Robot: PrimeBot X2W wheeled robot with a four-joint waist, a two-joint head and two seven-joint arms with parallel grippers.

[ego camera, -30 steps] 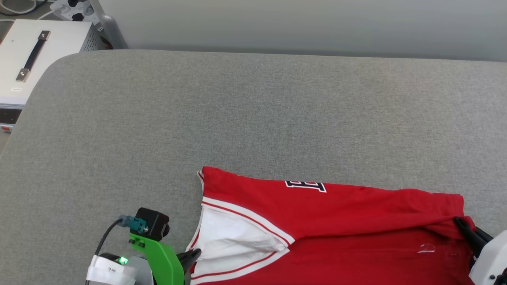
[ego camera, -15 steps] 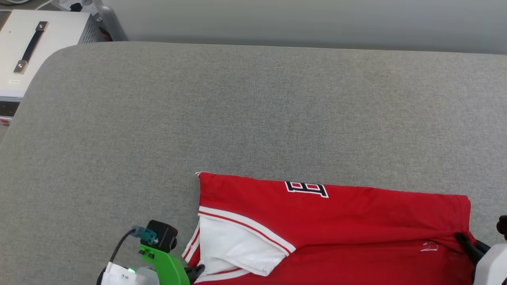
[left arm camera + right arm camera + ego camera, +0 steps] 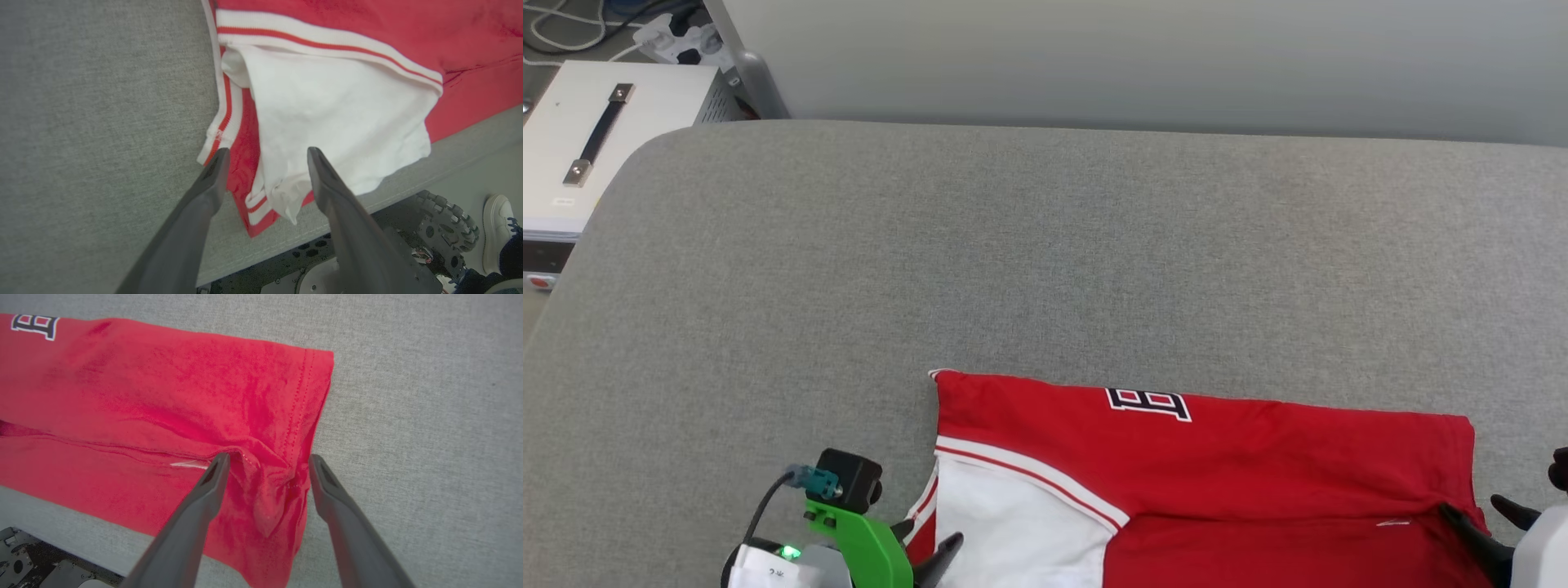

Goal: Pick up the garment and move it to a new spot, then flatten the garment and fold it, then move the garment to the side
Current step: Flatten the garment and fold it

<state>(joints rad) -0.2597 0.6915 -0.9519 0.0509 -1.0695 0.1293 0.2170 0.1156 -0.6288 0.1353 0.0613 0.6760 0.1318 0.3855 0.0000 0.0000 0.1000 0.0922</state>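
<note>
Head view shows the shirt (image 3: 1258, 474) lying on the grey table (image 3: 1013, 245) at about 5 o'clock, close to the near edge. It is folded once along its length, so that the lettering sits by the far fold. What is new against one second ago: then the right gripper (image 3: 1482, 513) had the red corner pinched and drawn up to a point, and the left gripper (image 3: 927, 543) was touching the sleeve edge; now both have let go. In the left wrist view the two fingers (image 3: 192, 220) stand well apart and hold nothing, with the white sleeve (image 3: 339, 114) and its striped trim lying slack between and beyond them. In the right wrist view the fingers (image 3: 186, 522) are equally wide open and empty, on either side of a small bunch of hem (image 3: 269, 490) that is puckered where the grip was. The cloth lies flatter than before. The whole picture has also shifted a little, which I take for the head moving, not the table. I judge that this fold is laid down and released. The puckered corner at 4 o'clock and the loose sleeve at 6 o'clock probably need smoothing before the next fold, otherwise the creases get folded in.
</note>
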